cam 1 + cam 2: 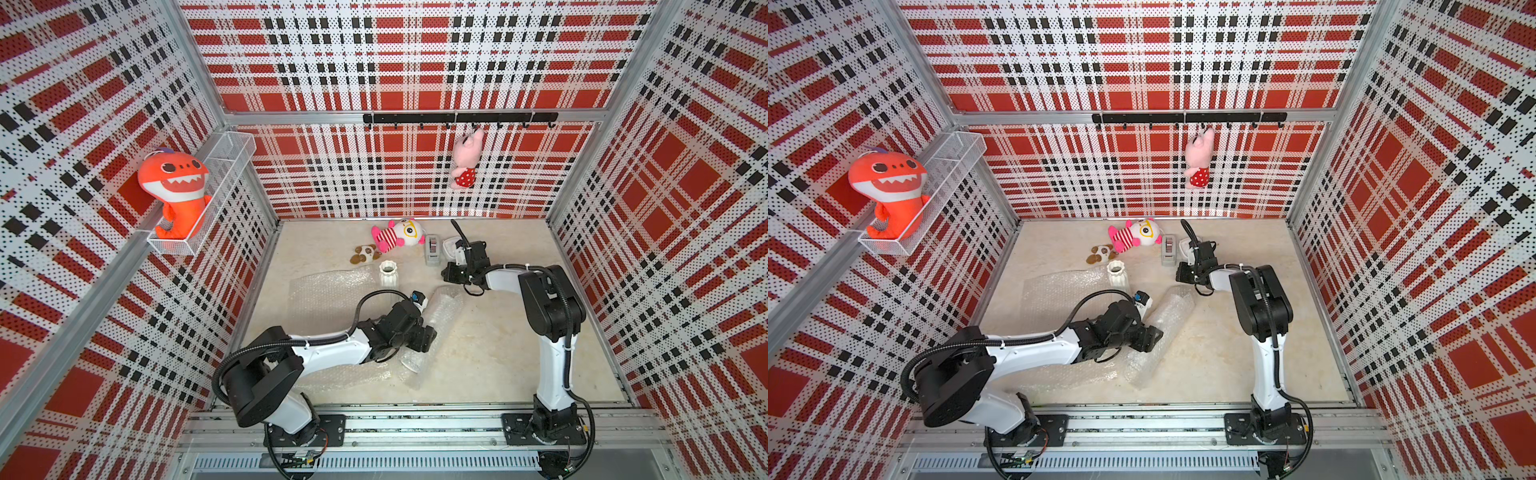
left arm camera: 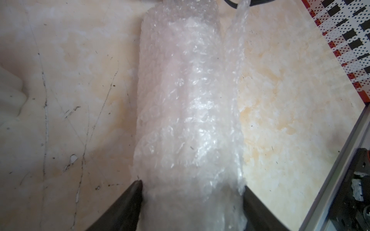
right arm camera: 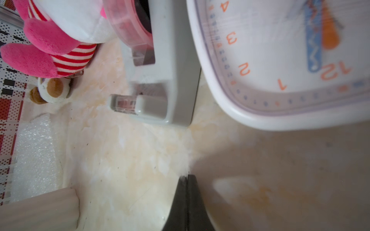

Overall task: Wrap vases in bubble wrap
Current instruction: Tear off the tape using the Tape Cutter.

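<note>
A slim white ribbed vase (image 1: pixel 388 273) (image 1: pixel 1118 272) stands upright mid-table, and its side shows in the right wrist view (image 3: pixel 40 208). A flat sheet of bubble wrap (image 1: pixel 332 291) (image 3: pixel 34 156) lies beside it. A second sheet is rolled into a long bundle (image 1: pixel 442 311) (image 1: pixel 1173 309) (image 2: pixel 190 90) lying on the table. A pale shape shows dimly through it. My left gripper (image 1: pixel 428 334) (image 2: pixel 191 184) has one finger pressed on each side of this bundle. My right gripper (image 1: pixel 451 272) (image 3: pixel 187 176) is shut on the end of a clear strip of tape, low over the table near the back.
A grey tape dispenser (image 1: pixel 432 249) (image 3: pixel 170 80) and a white clock (image 1: pixel 451 245) (image 3: pixel 280 60) stand just beyond my right gripper. Two plush toys (image 1: pixel 399 235) (image 1: pixel 365 253) lie at the back. An orange shark (image 1: pixel 174 191) sits in a wall basket, and a pink pig (image 1: pixel 467 160) hangs from hooks.
</note>
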You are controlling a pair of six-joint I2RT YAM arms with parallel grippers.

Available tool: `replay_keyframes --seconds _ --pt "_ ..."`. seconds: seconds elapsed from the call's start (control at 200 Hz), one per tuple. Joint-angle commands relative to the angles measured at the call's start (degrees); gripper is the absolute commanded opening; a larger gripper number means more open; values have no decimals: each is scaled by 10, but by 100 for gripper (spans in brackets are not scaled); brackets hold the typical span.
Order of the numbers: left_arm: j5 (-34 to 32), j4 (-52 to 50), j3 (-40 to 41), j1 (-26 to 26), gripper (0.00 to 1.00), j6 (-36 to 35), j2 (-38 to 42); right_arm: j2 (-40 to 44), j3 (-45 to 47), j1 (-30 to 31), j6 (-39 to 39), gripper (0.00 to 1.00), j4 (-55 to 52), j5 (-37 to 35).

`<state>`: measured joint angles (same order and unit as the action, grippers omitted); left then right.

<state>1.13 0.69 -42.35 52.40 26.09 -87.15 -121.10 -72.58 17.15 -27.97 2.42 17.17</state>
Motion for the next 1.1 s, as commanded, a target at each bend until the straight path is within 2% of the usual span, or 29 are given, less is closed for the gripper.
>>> replay_keyframes --seconds 0.0,0.145,0.301,0.606,0.822,1.092 --pt "6 -29 21 -4 72 -4 -23 1 17 0 24 0 -67 -75" --pt "8 -26 24 -5 72 -3 -18 38 37 2 51 0 -65 -137" --pt "7 -28 24 -5 71 -5 -18 73 33 1 71 0 -76 -154" --pt "13 -18 32 -4 71 -2 -17 176 59 -3 61 0 -40 -34" --pt "14 -15 31 -4 71 -1 -17 263 65 -15 54 0 -88 43" --pt "9 4 49 0 71 25 -6 391 162 -13 -1 0 -152 184"
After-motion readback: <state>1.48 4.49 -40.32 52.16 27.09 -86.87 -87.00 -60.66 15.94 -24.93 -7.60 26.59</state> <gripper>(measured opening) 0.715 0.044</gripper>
